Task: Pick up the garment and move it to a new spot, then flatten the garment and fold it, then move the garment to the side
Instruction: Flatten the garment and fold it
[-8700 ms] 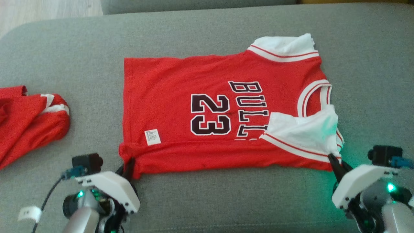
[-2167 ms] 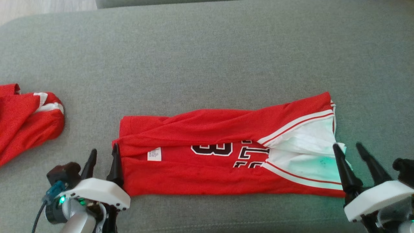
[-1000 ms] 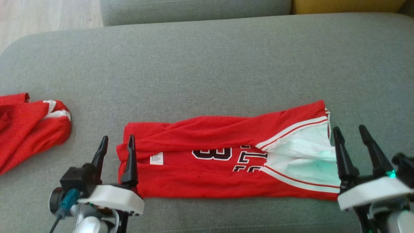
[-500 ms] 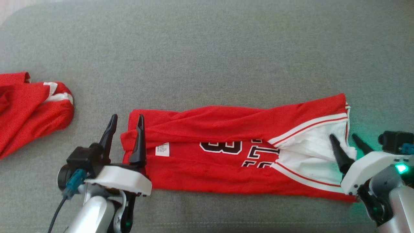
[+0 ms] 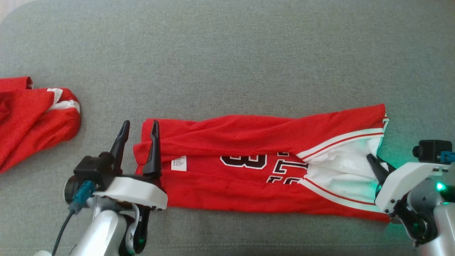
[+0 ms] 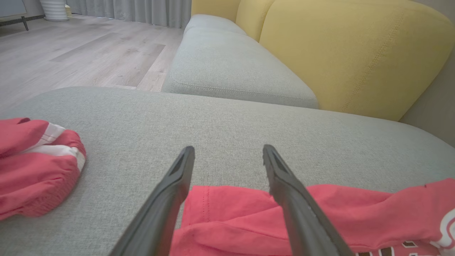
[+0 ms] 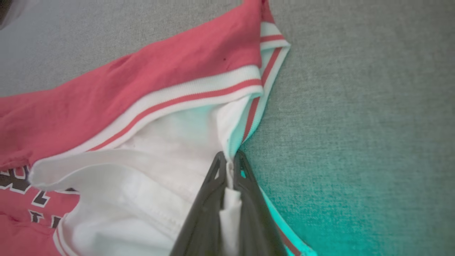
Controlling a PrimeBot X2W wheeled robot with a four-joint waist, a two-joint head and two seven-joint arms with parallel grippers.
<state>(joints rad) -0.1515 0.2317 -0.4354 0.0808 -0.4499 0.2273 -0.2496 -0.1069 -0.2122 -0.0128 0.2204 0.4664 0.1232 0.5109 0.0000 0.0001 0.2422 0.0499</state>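
- We see the garment (image 5: 249, 170) lying across the lower middle of the frame, on the sofa cushion (image 5: 227, 53).
- Our left pincer (image 5: 139, 124) straddles its left end.
- Our right pincer (image 5: 371, 156) pinches its right end.
- A second garment (image 5: 32, 113) lies at the left edge, well apart.

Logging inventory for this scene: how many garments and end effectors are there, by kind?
Red garments: 2, the folded jersey and the crumpled garment
End effectors: 2, the left end effector and the right end effector
Total: 4
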